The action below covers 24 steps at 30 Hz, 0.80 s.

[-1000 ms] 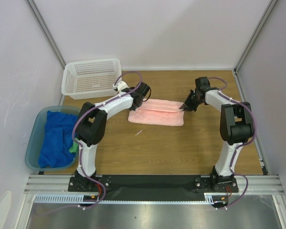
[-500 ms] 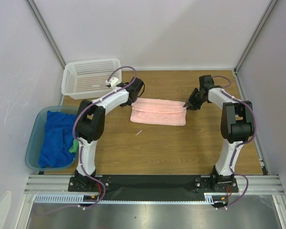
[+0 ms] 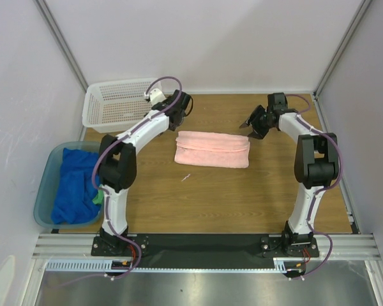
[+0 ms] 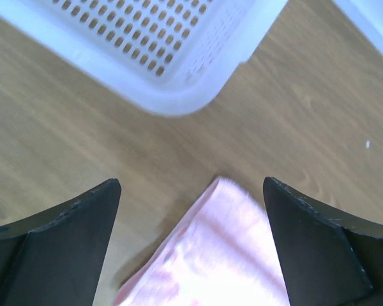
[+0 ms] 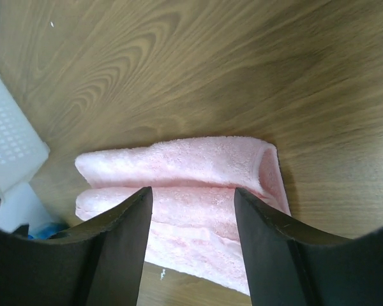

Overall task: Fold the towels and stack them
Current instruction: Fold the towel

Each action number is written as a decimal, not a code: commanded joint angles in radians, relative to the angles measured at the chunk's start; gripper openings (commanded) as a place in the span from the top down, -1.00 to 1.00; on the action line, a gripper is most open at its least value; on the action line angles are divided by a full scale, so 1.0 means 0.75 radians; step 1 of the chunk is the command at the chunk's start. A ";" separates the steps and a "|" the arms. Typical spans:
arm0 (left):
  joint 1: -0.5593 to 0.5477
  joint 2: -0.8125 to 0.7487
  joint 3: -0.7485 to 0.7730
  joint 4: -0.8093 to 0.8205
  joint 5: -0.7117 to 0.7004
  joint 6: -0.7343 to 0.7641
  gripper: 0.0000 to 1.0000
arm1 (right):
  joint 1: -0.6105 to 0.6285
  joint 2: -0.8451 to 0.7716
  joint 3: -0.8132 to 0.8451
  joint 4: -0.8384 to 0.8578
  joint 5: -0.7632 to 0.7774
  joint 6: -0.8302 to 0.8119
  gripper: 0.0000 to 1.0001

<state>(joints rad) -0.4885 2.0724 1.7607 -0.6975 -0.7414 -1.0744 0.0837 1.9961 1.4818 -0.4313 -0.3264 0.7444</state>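
Observation:
A pink towel (image 3: 212,150) lies on the wooden table, folded into a long band. In the left wrist view its left corner (image 4: 217,255) shows below and between my fingers. In the right wrist view its right end (image 5: 198,159) shows two stacked layers. My left gripper (image 3: 177,123) (image 4: 191,183) hovers open just beyond the towel's far left corner, holding nothing. My right gripper (image 3: 251,125) (image 5: 192,191) hovers open off the towel's far right corner, its jaws empty. A blue towel (image 3: 73,185) lies crumpled in a bin at the left.
A white perforated basket (image 3: 118,105) (image 4: 153,51) stands at the back left, close to my left wrist. The translucent bin (image 3: 48,166) sits on the table at its left edge. A small white speck (image 3: 186,177) lies in front of the pink towel.
Both grippers have opened, let go of the pink towel's far corners and drawn back toward the far wall. The towel now lies flat and folded.

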 commanded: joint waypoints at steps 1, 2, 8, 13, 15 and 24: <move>-0.003 -0.212 -0.073 -0.013 0.133 0.081 -0.99 | -0.022 -0.082 0.029 0.033 -0.017 0.050 -0.20; -0.005 -0.269 -0.102 -0.017 0.211 0.058 -1.00 | -0.028 -0.107 0.012 0.035 -0.013 0.069 -0.21; -0.040 -0.421 -0.408 0.146 0.538 -0.109 -1.00 | -0.028 -0.242 -0.024 -0.055 -0.031 0.157 -0.40; -0.116 -0.438 -0.505 0.189 0.596 -0.169 -0.99 | 0.070 -0.372 -0.210 0.029 0.009 0.265 -0.57; -0.126 -0.448 -0.574 0.242 0.649 -0.224 -1.00 | 0.085 -0.391 -0.255 0.068 0.022 0.302 -0.60; -0.140 -0.403 -0.701 0.525 0.643 -0.322 -0.99 | 0.144 -0.397 -0.415 0.215 0.063 0.267 -0.61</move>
<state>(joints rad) -0.5953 1.7683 1.2228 -0.4404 -0.2569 -1.2697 0.1745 1.7164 1.1770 -0.3561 -0.3168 0.9501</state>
